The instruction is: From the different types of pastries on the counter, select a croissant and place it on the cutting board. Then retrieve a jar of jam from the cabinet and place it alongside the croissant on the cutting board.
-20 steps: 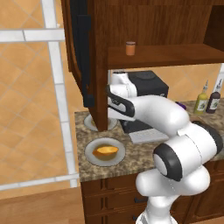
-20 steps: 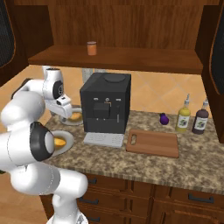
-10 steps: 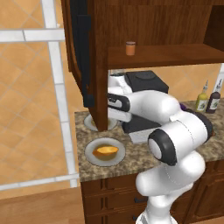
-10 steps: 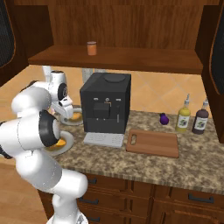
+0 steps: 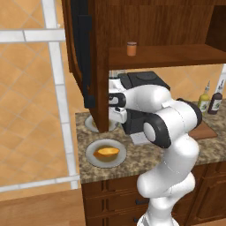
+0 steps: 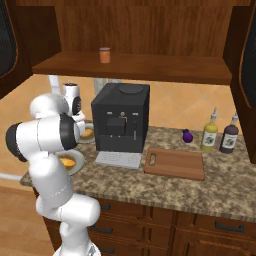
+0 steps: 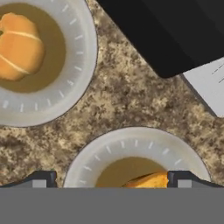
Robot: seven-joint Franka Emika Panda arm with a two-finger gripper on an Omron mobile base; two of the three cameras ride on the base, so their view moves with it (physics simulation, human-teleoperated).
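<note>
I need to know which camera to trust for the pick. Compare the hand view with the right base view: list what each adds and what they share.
Hand view alone: the golden pastry close up on its grey plate, both cut off by the left edge, and the open gripper straddling a second plate's orange pastry.

Right base view alone: the reddish-brown wooden cutting board, the small orange jar on the cabinet shelf, and two bottles.

Both: the speckled granite counter, the black coffee machine, and plates carrying pastries.
</note>
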